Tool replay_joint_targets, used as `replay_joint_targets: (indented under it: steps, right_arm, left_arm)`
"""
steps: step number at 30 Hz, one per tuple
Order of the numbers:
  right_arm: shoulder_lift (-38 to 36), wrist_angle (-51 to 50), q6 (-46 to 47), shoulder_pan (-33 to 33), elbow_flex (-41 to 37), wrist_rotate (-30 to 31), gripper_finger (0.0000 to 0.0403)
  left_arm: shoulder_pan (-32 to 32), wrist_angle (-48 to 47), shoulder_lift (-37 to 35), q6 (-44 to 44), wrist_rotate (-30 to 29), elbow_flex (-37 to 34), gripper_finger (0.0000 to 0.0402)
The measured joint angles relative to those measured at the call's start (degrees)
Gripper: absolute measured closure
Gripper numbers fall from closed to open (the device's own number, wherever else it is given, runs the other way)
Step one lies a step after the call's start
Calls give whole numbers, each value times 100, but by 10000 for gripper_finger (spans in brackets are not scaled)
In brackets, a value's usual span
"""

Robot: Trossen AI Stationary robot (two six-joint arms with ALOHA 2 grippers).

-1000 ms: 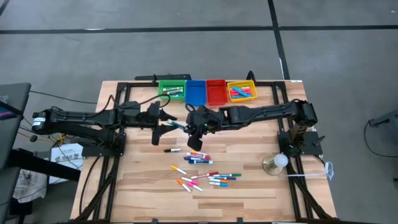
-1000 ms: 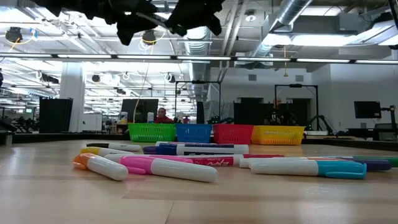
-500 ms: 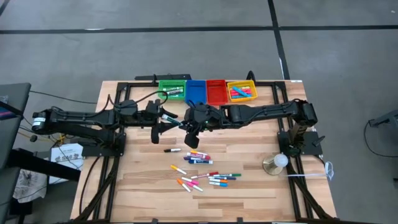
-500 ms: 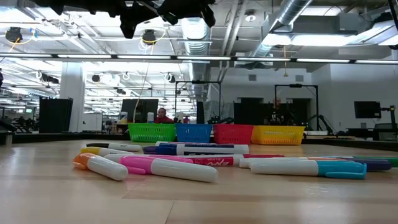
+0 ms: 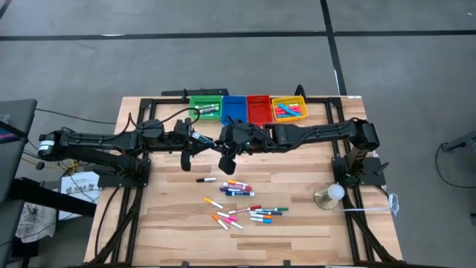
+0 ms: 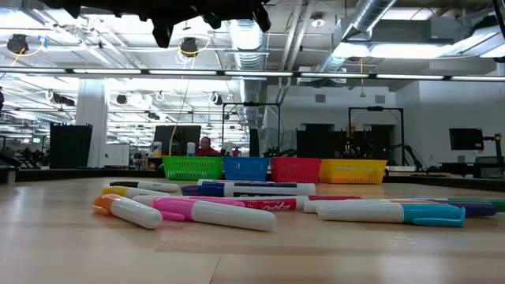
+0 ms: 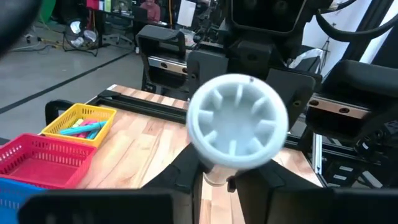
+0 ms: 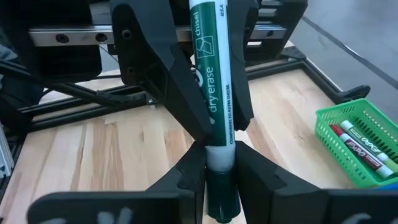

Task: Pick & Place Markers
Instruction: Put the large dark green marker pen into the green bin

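While the two arms met above the middle of the table point(image 5: 134, 223), a green dry-erase marker point(image 8: 212, 93) was gripped at both ends: the right gripper point(image 8: 221, 168) pinched its lower barrel, and the left gripper point(image 7: 221, 180) had closed on the far end, whose ribbed white butt point(image 7: 237, 121) faced its camera. From where I stood it looked like a handover. To do it well, I judged, the right fingers should let go only once the left hold was square, then draw straight back along the barrel so the smooth, round plastic did not twist or slip. The marker was a slim cylinder with a glossy printed label. Beyond lay the green bin point(image 5: 205, 106), a meshed plastic basket, already holding markers. More markers point(image 5: 245, 208) lay scattered on the pale wood.
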Motion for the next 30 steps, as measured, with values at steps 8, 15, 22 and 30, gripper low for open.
replay_joint_targets:
  steps: [8, 15, 22, 30]
  right_arm:
    - [-2, 11, -114, -2, 0, -3, 321]
    - [-2, -89, -235, -2, -2, -141, 276]
    - [-2, -376, -344, -86, -4, -166, 202]
    - [-2, -1027, -693, -409, -7, -168, 152]
  left_arm:
    - [2, 51, 4, 100, -55, -2, 326]
    - [4, 55, 4, 242, -58, -2, 330]
    - [160, -6, 4, 345, -48, -2, 332]
    - [1038, -719, 2, 726, -93, -2, 330]
